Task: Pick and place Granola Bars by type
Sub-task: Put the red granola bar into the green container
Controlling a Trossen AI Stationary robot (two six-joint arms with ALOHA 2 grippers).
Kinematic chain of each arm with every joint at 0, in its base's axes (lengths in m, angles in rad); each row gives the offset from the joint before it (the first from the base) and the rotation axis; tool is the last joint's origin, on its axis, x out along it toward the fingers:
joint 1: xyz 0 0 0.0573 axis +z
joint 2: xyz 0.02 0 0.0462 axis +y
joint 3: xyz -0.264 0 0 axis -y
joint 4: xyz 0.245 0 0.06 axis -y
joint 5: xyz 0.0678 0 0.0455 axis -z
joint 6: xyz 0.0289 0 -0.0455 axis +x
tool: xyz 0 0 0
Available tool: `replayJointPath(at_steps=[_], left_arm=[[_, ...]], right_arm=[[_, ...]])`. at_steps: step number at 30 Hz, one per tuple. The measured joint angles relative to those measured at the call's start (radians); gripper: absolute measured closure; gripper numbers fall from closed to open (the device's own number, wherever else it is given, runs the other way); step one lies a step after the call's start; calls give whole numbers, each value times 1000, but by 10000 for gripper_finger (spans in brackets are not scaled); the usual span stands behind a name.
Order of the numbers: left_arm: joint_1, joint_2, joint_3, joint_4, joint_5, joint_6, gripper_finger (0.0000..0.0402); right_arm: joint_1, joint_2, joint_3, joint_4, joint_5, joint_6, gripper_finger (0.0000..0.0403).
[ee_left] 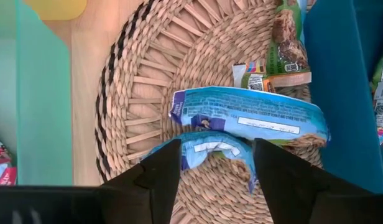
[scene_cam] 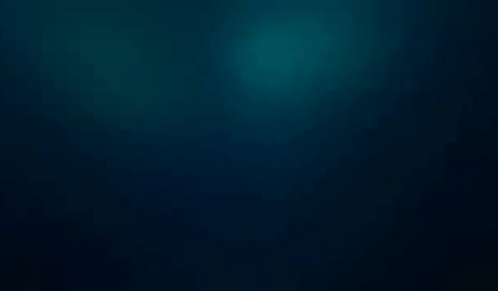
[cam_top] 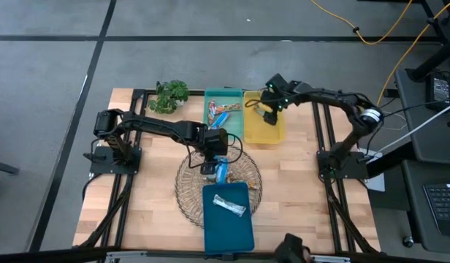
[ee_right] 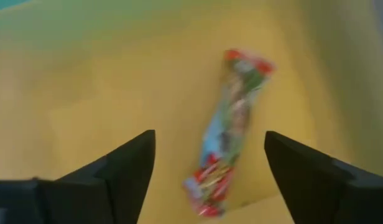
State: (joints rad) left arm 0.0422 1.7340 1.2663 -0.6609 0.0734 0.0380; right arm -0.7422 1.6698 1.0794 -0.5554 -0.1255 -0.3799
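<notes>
- The left gripper (ee_left: 216, 163) hangs over the round basket (ee_left: 135, 93) in the middle of the table. Its two dark fingers (ee_left: 157, 171) stand apart, and nothing is squeezed between them.
- Two blue bars lie in the basket, one on top of the other. The top blue bar (ee_left: 250, 115) lies flat, and its long side runs across the gap between the fingers. The lower blue bar (ee_left: 210, 150) sits right under it, going the same way, with its middle between the finger tips.
- A green and brown bar (ee_left: 288, 43) lies to the right of the blue bars in the basket, beside the dark blue tray (ee_left: 341, 93). Its long side runs the other way from the blue bars.
- From above, a silvery white bar (cam_top: 229, 206) lies at a slant in the dark blue tray.
- The green tray (cam_top: 212, 124) holds a few red and blue bars (cam_top: 223, 113).
- The right gripper (ee_right: 207, 168) is over the yellow tray (ee_right: 86, 93) at the back of the table. Its fingers are wide apart and hold nothing.
- A red and green bar (ee_right: 232, 127) lies flat on the bottom of the yellow tray. It shows in the gap between the fingers, and they do not touch it. Its long side points away from the gripper and leans a little to one side.
- A small green plant (cam_top: 169, 95) stands at the back of the table by the green tray.
- The low view is all dark.
</notes>
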Motion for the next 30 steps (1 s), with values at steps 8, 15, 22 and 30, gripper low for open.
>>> replayJointPath(at_steps=[8, 15, 22, 30], left_arm=[[0, 0, 0, 0, -2, -15, 214], [0, 0, 0, 0, -2, -33, 216], [0, 0, 0, 0, -2, -35, 215], [0, 0, 0, 0, -2, -35, 219]], right_arm=[[-45, 170, 91, -4, 27, 0, 85], [-48, 217, 101, -12, 27, -8, 130], [-48, 219, 101, -17, 27, -6, 229], [-48, 195, 101, -57, 27, -6, 340]])
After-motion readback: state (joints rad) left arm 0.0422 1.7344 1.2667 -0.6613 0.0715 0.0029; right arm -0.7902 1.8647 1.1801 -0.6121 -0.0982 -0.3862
